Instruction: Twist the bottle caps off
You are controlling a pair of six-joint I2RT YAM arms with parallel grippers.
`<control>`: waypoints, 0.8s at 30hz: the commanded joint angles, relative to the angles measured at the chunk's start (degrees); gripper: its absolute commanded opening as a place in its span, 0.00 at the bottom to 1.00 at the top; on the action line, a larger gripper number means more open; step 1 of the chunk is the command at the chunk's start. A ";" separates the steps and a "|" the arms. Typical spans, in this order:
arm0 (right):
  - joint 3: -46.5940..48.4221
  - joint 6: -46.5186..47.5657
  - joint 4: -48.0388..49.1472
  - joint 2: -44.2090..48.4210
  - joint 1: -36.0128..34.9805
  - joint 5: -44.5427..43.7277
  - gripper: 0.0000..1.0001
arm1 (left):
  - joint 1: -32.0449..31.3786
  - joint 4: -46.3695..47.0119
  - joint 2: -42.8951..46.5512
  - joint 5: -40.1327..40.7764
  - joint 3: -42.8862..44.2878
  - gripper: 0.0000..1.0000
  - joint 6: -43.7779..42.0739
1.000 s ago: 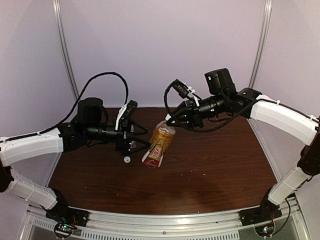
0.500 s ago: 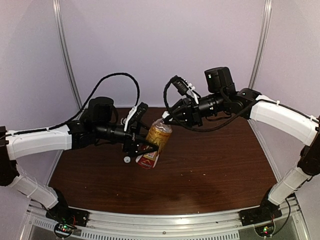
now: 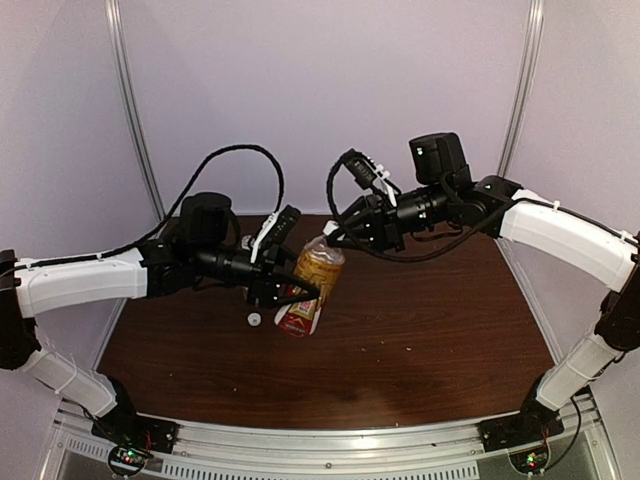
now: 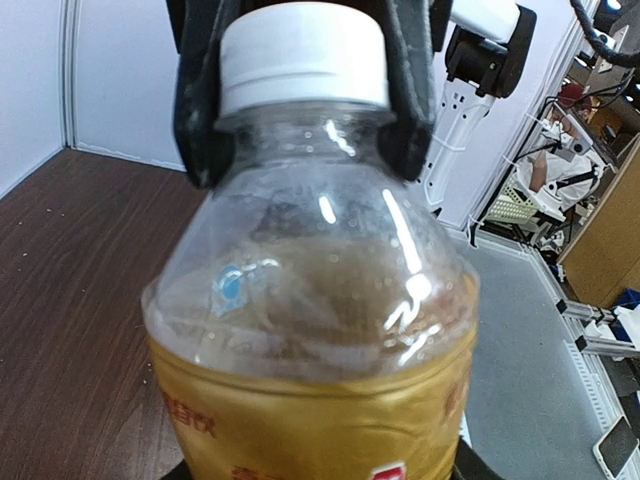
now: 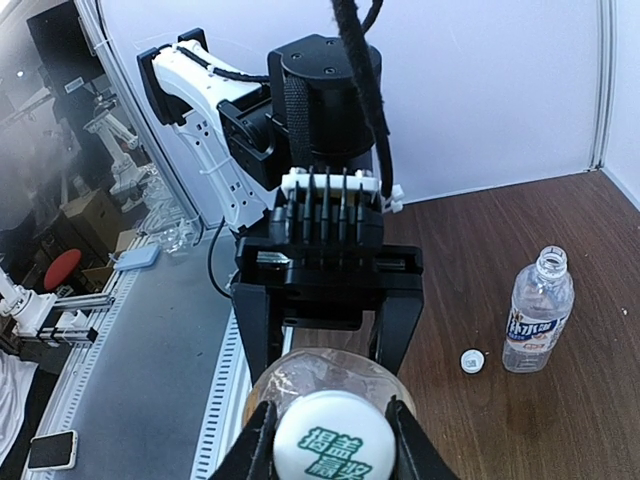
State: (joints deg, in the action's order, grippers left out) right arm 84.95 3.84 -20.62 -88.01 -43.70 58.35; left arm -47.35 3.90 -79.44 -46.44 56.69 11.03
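Evidently light, thin-walled, likely slick: left gripper (image 3: 293, 288) pinches the amber bottle (image 4: 310, 330) at its body; right gripper (image 3: 335, 236) is clamped on its white cap (image 4: 303, 50). Avoid crushing.

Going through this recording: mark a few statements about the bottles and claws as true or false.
1. The right claw grips the white cap of the amber bottle. True.
2. The clear bottle is capped. False: its neck is open, and a loose cap lies on the table beside it.
3. The amber bottle lies flat on the table. False: it is held tilted between both claws.
4. The left claw closes on the amber bottle's body. True.
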 commanded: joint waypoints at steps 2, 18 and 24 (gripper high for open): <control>0.52 -3.42 4.16 0.63 -0.29 -5.94 0.41 | -0.07 3.51 -0.16 0.05 1.14 0.42 -0.18; -7.77 -24.59 21.30 5.29 -0.74 -22.08 0.88 | -0.20 10.42 1.22 9.46 -2.41 0.37 5.19; -7.54 -26.38 22.12 4.64 -1.64 -23.66 0.77 | -0.19 11.04 1.06 9.78 -2.46 0.37 5.67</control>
State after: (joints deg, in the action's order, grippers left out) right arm 77.62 -19.42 -1.89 -84.23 -44.53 37.54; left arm -47.35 10.52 -79.40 -37.54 54.74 15.70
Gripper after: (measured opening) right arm 0.803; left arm 0.537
